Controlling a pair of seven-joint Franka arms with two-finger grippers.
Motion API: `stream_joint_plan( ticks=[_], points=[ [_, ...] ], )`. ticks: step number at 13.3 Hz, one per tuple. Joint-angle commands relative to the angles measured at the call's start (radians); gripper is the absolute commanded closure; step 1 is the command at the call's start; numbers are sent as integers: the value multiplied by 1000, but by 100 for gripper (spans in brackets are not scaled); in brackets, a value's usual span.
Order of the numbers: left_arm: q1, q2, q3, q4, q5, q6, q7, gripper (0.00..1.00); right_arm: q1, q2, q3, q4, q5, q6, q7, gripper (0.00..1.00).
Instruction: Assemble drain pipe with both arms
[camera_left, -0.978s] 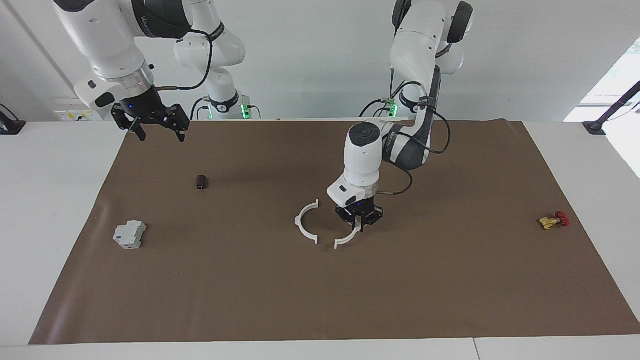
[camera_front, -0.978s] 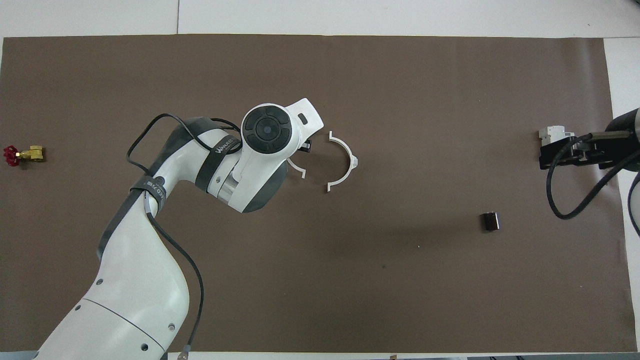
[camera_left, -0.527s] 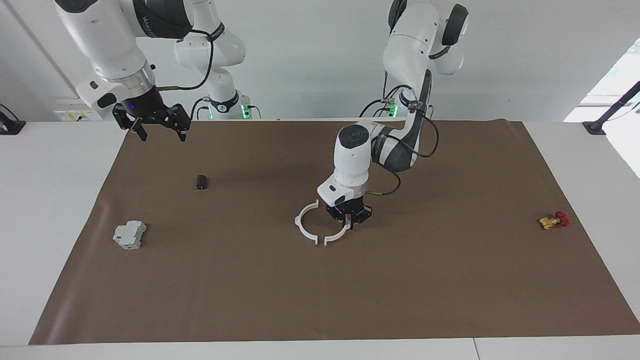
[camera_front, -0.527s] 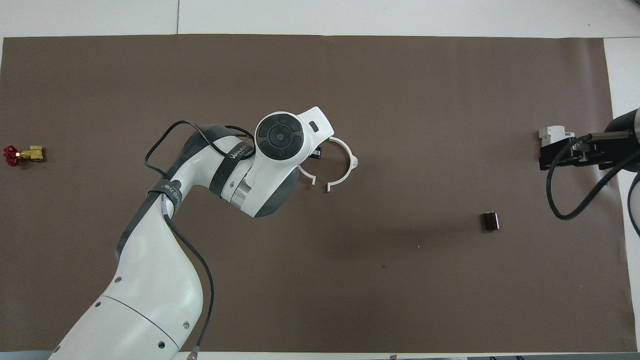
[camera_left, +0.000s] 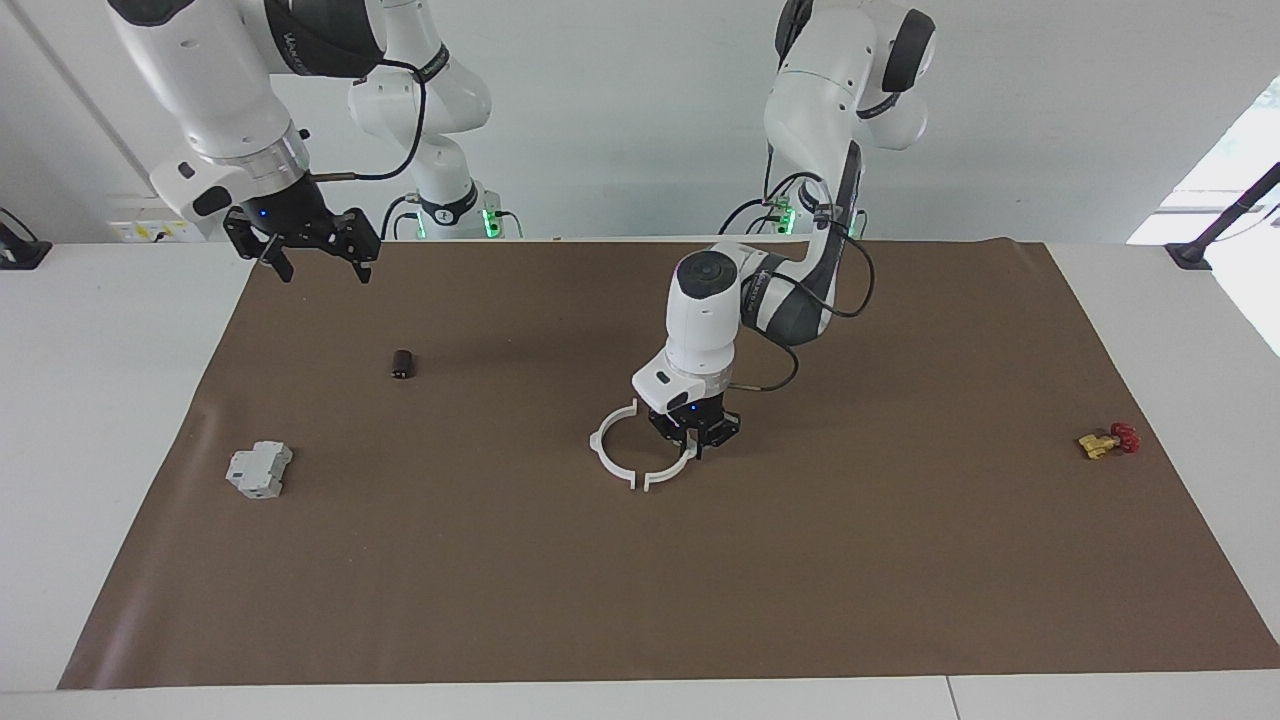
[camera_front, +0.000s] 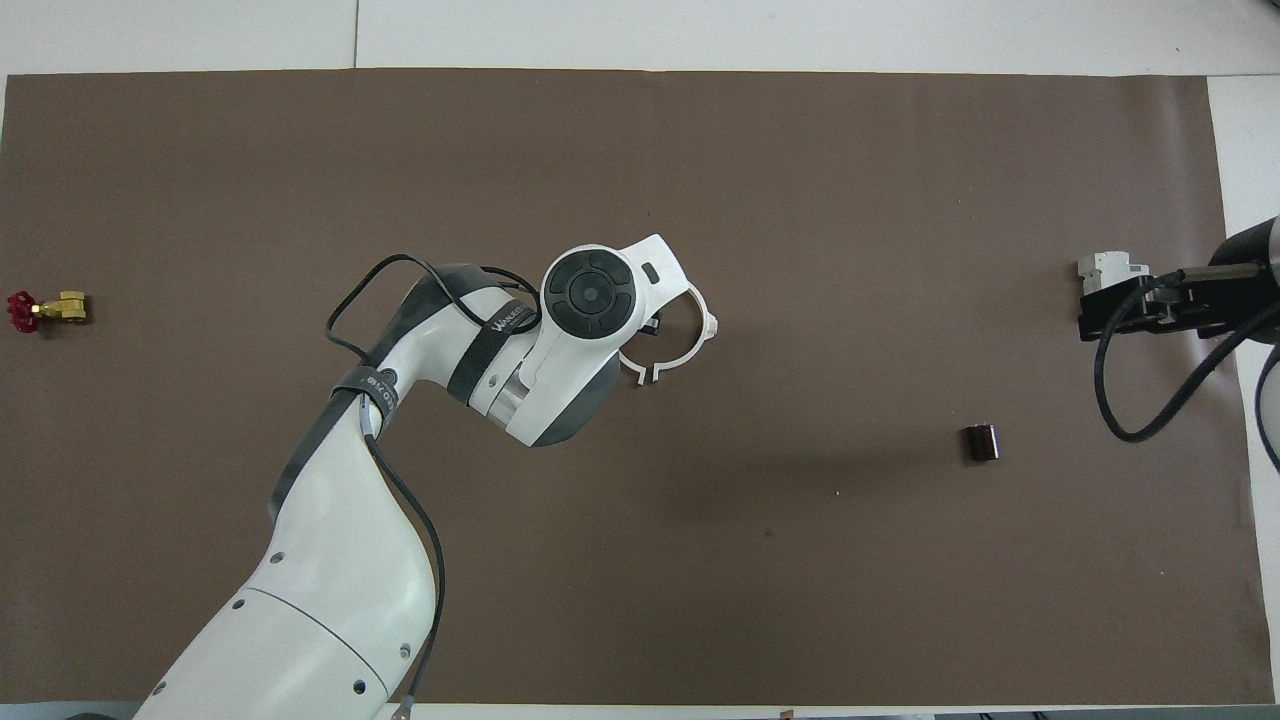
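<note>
1. Lying flat on the brown mat at mid-bench, the two white half rings are nearly meeting: the loose half ring is resting free, and the held half ring is sitting with its end tab just beside the other's.
2. Gripping that held piece, the left gripper is keeping its fingers closed on the thin arc; a slight twist risks the tabs overlapping instead of seating.
3. Pushing further is likely sliding the loose half away, since nothing is bracing it.
4. Waiting over the mat's corner, the right gripper is hanging with fingers spread and empty, well apart.
</note>
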Motion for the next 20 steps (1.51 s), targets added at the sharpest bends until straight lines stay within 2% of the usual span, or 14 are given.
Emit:
stream_joint_plan(
  ticks=[1, 4, 6, 12, 20],
  points=[
    [-17, 13, 15, -2, -8, 4, -7, 100, -18, -6, 6, -14, -6, 12, -46, 0],
    [-15, 13, 16, -1, -10, 17, -9, 100, -31, -6, 3, -8, -5, 10, -49, 0],
    [-14, 15, 19, 1, -8, 20, -9, 100, -85, -6, 3, -9, 11, 12, -72, 0],
    [-9, 18, 21, 5, -5, 37, -9, 100, -88, -6, 5, -6, 11, 13, -78, 0],
    [-8, 22, 21, 5, 0, 50, -9, 100, -81, 1, 11, 66, 14, -44, -78, 0]
  ],
)
